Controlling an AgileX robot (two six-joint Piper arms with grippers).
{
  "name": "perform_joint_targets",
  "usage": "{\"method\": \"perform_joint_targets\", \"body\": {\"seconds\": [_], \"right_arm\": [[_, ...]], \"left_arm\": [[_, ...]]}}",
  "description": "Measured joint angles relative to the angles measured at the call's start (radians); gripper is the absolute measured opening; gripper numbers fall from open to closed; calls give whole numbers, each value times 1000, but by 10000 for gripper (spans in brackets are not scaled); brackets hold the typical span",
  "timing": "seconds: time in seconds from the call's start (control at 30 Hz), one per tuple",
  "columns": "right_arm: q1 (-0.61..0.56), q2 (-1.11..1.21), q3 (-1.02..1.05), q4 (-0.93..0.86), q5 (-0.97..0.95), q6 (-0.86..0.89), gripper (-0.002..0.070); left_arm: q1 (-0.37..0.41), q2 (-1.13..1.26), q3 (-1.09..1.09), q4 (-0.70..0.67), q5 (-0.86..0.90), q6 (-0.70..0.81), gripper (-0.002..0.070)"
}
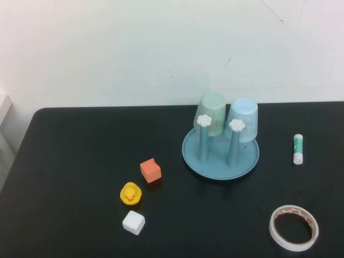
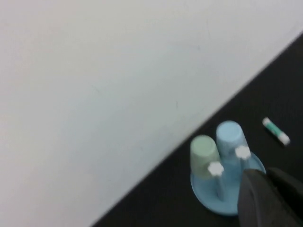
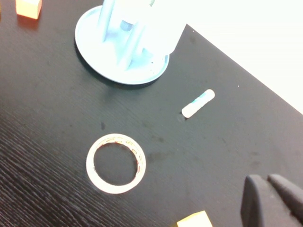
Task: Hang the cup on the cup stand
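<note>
high view, near to far: tape roll (image 1: pixel 294 227) by the tabletop's front right corner, then the cup stand (image 1: pixel 220 158) with the cup (image 1: pixel 243 119) upside down over a far post, apparently hung. left gripper (image 2: pixel 270 189) and right gripper (image 3: pixel 272 196) hover closed, empty.

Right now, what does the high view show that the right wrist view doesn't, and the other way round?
Only the high view shows the cup and the pale green cup whole, upside down on the stand's posts, plus the rubber duck and white cube. Neither arm appears there.

Only the right wrist view shows the right gripper, shut, above the table, and a yellow block at the frame edge. The left gripper, also shut, shows only in its own wrist view.

Both show the cup stand, tape roll, glue stick and orange cube.
</note>
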Motion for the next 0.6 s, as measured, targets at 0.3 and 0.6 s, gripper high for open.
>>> {"method": "perform_joint_targets", "body": {"seconds": [0.3,0.6], "right_arm": [[0,0,0,0,0,0,-1],[0,0,0,0,0,0,-1]], "left_arm": [[0,-468,721,-2,-566,-2,0],[68,-804,1413,-76,-923,-54,0]]}}
